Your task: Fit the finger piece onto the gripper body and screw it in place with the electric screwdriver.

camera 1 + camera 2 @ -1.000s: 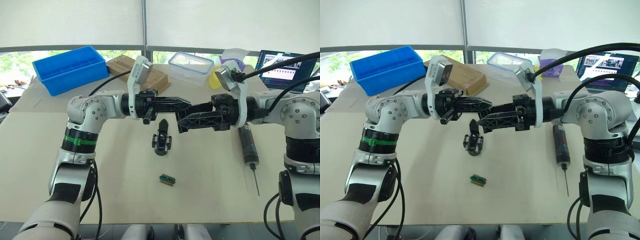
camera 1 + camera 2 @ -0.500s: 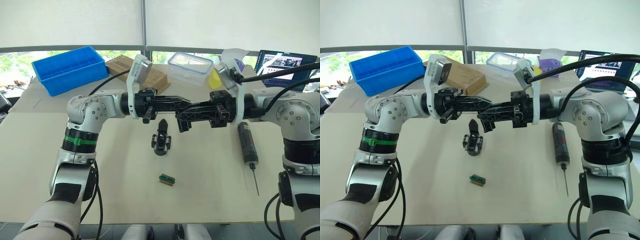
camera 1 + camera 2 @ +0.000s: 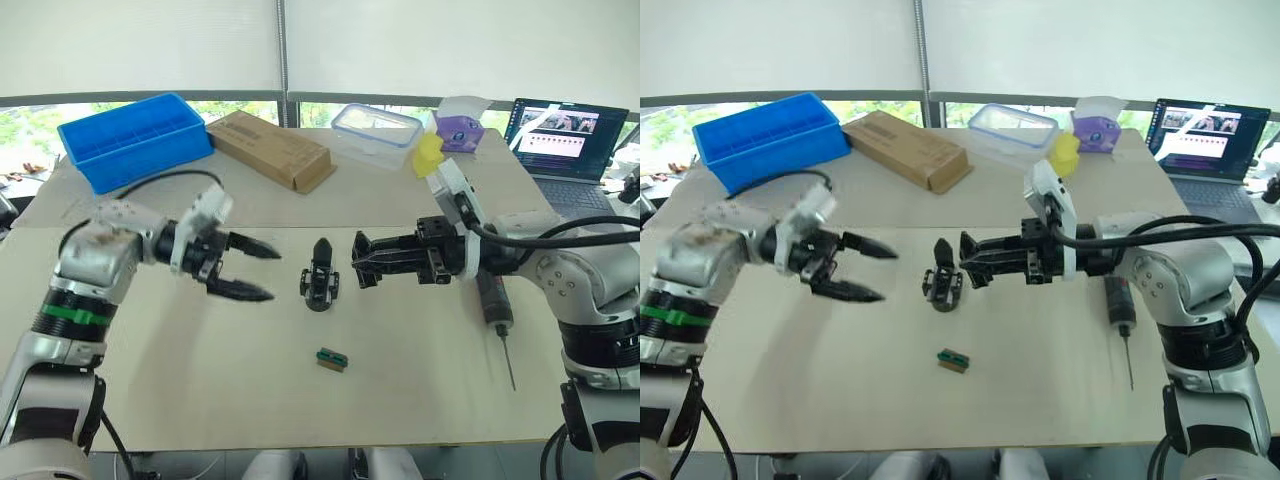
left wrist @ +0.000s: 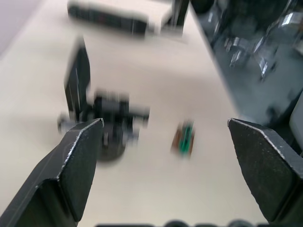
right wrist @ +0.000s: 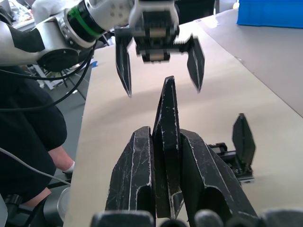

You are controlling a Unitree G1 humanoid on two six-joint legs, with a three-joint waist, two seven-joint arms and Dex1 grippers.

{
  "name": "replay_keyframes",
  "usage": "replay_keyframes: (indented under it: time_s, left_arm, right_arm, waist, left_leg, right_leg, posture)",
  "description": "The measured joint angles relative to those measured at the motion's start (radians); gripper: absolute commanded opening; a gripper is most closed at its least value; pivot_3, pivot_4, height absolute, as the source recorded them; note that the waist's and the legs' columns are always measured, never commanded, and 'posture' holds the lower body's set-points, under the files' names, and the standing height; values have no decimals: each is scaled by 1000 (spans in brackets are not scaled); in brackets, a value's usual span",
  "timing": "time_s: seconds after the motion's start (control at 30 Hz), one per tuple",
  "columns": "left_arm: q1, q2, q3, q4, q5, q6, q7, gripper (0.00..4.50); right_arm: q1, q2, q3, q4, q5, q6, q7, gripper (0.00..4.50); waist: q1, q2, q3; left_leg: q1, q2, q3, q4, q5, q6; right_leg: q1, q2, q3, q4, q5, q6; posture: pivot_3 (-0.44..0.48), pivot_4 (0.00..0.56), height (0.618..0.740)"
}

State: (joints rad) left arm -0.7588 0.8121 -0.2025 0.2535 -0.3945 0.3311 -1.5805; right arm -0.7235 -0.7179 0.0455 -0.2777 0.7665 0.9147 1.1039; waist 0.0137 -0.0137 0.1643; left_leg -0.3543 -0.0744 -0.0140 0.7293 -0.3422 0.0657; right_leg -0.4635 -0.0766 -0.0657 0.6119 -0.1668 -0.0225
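The gripper body [image 3: 320, 278] stands on the table's middle with one pointed finger up; it is also the blurred shape [image 4: 106, 127] in the left wrist view. My right gripper [image 3: 360, 268] hovers just right of it, shut on the finger piece [image 5: 165, 101], a black wedge sticking out between its fingers [image 5: 135, 170]. My left gripper [image 3: 272, 273] is open and empty, a hand's width left of the body. The electric screwdriver [image 3: 495, 300] lies on the table under my right forearm, bit toward the front edge.
A small green-and-brown block [image 3: 333, 359] lies in front of the gripper body. At the back stand a blue bin [image 3: 135, 135], a cardboard box [image 3: 270, 150], a clear plastic container [image 3: 378, 125] and a laptop [image 3: 560, 130]. A person [image 5: 28, 132] is beside the table.
My left gripper opened, let go of the finger piece and drew back to the left. My right gripper closed on the piece and came down beside the gripper body.
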Motion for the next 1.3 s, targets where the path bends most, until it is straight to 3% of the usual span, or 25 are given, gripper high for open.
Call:
replay_keyframes:
  time_s: [0.13,0.33,0.57,0.83,0.87,0.93,1.03,1.3]
  left_arm:
    - [20,-113,-19,131,125,-256,66,4500]
    - [12,-302,-40,316,234,-439,191,4500]
    - [-15,-401,-41,499,290,-531,253,4500]
    - [-55,-449,-20,585,294,-552,281,4500]
    - [-55,-456,-15,594,294,-559,281,4099]
    - [-55,-463,-13,601,294,-571,279,3721]
    - [-56,-480,-9,629,293,-586,262,2386]
    - [-67,-496,1,663,297,-609,254,2342]
  right_arm:
    - [30,9,3,-19,-10,-40,0,331]
    - [61,21,22,-47,-20,-73,-1,331]
    - [67,21,23,-61,-19,-74,-15,331]
    - [78,21,21,-74,-15,-74,-37,331]
    - [78,21,20,-75,-15,-74,-39,331]
    - [79,25,20,-75,-17,-78,-41,331]
    - [82,89,20,-62,-50,-178,-38,331]
    - [82,239,107,138,-214,-457,11,331]
  waist:
    - [13,0,0]
    - [10,0,0]
    - [1,0,0]
    - [2,-1,0]
    - [2,-1,0]
    - [1,-1,0]
    - [0,-1,0]
    - [1,-1,-1]
  left_leg:
    - [0,0,0,1,-1,2]
    - [-1,0,1,2,-2,4]
    - [-1,0,1,2,-2,4]
    - [-1,0,1,2,-2,5]
    - [-1,0,1,2,-3,5]
    - [-1,0,1,2,-3,5]
    - [0,0,1,2,-2,5]
    - [0,-1,1,3,-2,5]
  right_leg:
    - [1,0,0,-1,0,0]
    - [1,0,0,0,0,0]
    - [0,0,0,1,0,0]
    - [1,0,0,0,1,0]
    - [1,0,0,0,1,1]
    - [1,0,0,0,1,0]
    - [1,0,1,1,1,0]
    - [1,0,0,1,1,1]
  posture:
    - [0,150,740]
    - [0,150,740]
    - [0,150,740]
    - [0,150,740]
    - [0,150,740]
    - [0,150,740]
    - [0,150,740]
    - [0,150,740]
